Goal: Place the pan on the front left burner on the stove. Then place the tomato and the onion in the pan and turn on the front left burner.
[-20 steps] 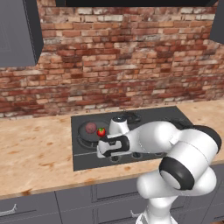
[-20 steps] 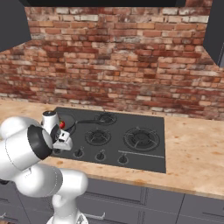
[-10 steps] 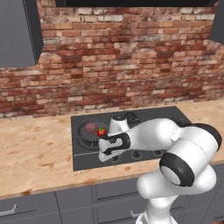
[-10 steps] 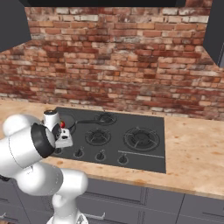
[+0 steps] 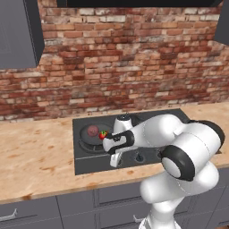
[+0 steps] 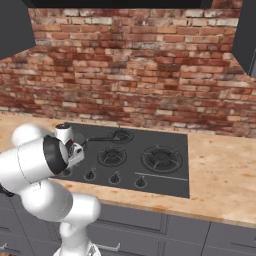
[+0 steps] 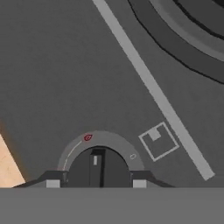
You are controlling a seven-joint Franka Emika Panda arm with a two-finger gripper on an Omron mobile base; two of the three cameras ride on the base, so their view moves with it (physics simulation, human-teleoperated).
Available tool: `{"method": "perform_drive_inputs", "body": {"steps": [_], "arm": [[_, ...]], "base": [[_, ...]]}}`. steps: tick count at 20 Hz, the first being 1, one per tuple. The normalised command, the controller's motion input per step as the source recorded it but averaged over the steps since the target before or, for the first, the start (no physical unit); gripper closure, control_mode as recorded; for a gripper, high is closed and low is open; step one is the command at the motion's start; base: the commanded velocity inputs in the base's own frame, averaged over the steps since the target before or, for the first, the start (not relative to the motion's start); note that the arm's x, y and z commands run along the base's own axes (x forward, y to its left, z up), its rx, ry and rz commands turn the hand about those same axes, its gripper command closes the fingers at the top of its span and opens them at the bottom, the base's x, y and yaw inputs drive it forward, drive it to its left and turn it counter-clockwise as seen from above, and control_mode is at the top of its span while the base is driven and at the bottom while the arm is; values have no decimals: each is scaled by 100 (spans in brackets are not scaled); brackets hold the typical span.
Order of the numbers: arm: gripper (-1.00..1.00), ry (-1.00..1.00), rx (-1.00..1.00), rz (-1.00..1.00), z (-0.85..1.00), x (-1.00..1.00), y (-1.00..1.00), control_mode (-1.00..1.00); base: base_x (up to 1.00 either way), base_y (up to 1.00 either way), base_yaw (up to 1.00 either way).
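A: What's on the left of the stove [image 5: 85, 161]?
B: The pan [image 5: 91, 138] sits on the front left burner [image 5: 84, 144], onion [image 5: 92, 130] and tomato [image 5: 103, 134] inside, just beside each other.
A: And the gripper [image 7: 96, 183]?
B: Down at the stove's front edge by the counter [image 5: 36, 156], jaws on either side of a dark knob [image 7: 97, 168], closed around it.

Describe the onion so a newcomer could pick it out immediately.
Find the black stove set in the wooden counter below the brick wall. On its left side sits a dark round pan; the onion is the dull pinkish-purple ball inside, beside the tomato, which is smaller, bright red and green-topped.
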Motion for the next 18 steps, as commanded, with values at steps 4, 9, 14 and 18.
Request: {"method": "perform_drive_inputs", "body": {"steps": [4, 9, 14, 18], "arm": [[100, 0, 0, 50, -30, 0, 0, -100], [100, 0, 0, 42, -30, 0, 0, -100], [100, 0, 0, 32, -22, -13, 0, -100], [100, 0, 0, 27, -22, -13, 0, -100]], "base": [[0, 0, 0], [0, 0, 0], [0, 0, 0], [0, 0, 0]]}}
